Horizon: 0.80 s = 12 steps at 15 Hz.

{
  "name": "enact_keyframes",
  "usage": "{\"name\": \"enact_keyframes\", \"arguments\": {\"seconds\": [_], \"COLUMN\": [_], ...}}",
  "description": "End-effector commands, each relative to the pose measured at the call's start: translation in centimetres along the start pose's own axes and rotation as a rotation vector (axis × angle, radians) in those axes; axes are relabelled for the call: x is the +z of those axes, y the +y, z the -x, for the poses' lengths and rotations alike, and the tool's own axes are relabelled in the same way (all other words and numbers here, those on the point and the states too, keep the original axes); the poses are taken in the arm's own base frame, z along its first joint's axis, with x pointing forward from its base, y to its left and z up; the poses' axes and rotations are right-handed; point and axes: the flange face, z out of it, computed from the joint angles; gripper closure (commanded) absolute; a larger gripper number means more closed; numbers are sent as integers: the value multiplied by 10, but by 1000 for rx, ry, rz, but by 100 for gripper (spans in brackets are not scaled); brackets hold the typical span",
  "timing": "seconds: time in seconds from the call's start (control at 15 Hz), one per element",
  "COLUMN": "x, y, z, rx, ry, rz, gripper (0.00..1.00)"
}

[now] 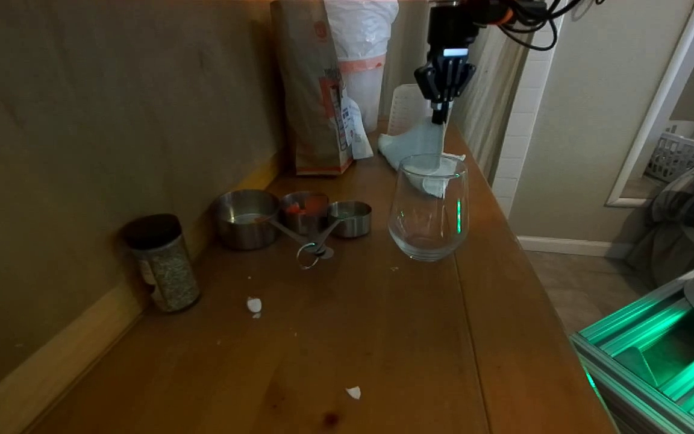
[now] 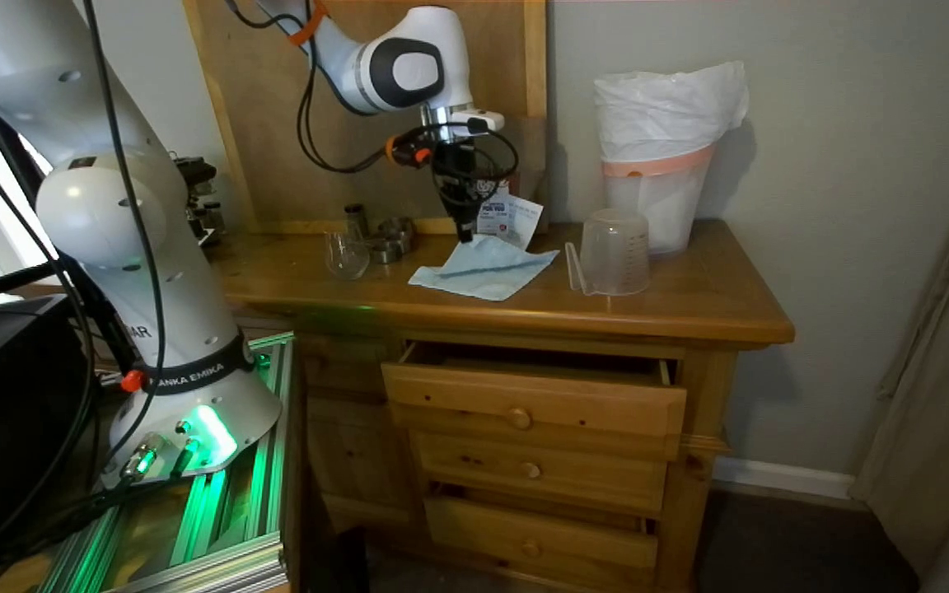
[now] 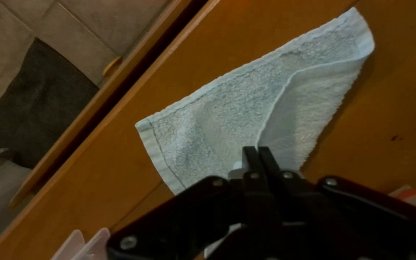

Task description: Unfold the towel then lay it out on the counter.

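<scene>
In an exterior view, gripper (image 1: 439, 119) pinching the towel (image 1: 414, 143), far side of the glass vessel (image 1: 428, 214) on the table (image 1: 323, 346). In an exterior view, towel just left of measuring jug (image 2: 616, 255). Wrist view: towel doubled over toward right.

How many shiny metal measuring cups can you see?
3: the biggest cup nearest the spice jar, the smallest cup nearest the stemless glass, and the middle cup between those two. More could be hidden.
</scene>
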Motion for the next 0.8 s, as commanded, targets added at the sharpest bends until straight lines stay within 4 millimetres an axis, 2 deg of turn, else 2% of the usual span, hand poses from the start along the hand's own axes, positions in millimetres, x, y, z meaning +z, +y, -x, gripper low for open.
{"name": "enact_keyframes", "arguments": {"seconds": [0.0,0.4,0.73], "x": [-10,-8,2], "y": [-31,-86,-115], "z": [13,19,20], "rx": [-54,-119,-163], "ry": [12,21,49], "rz": [-31,-102,-116], "gripper": [96,97,97]}}
